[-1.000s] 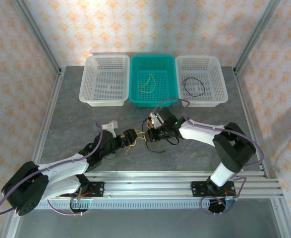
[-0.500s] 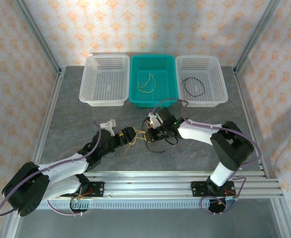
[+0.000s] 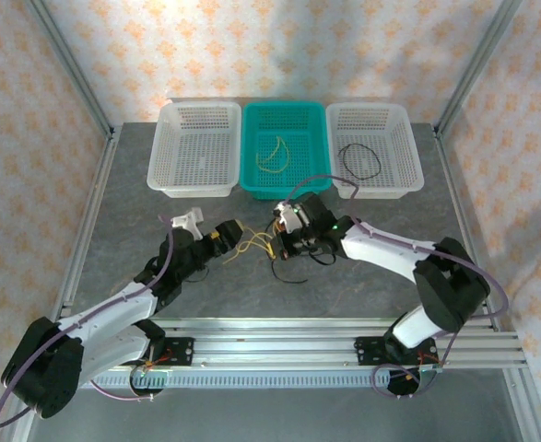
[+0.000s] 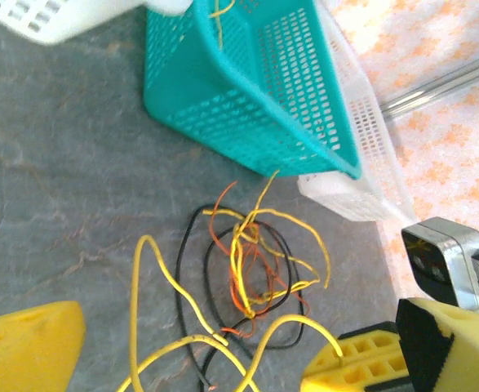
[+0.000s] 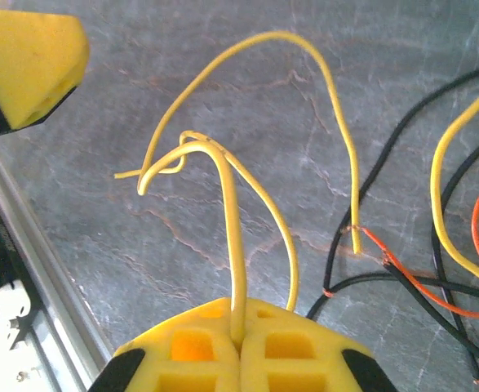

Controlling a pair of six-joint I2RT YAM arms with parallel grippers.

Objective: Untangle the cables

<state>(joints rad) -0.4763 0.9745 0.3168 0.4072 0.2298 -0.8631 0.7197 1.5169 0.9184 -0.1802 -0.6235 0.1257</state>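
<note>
Right gripper [image 5: 239, 339] pinches a yellow cable [image 5: 232, 229], left gripper [image 4: 192, 353] spread, above grey marbled tabletop [image 3: 123, 230] inside orange-patterned walls [image 3: 279, 46].

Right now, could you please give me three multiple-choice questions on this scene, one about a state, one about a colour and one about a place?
1. The right tool is: A wide open; B shut on a yellow strand; C shut on nothing.
2. The lone cable in the teal basket is: A yellow; B black; C orange.
3. The black loop lies: A in the teal basket; B in the right tool; C in the right white basket.

Answers:
1 B, the right wrist view shows the strand pinched between the closed fingers.
2 A, it reads yellow against the teal mesh from above.
3 C, it lies on that basket's floor.
</note>
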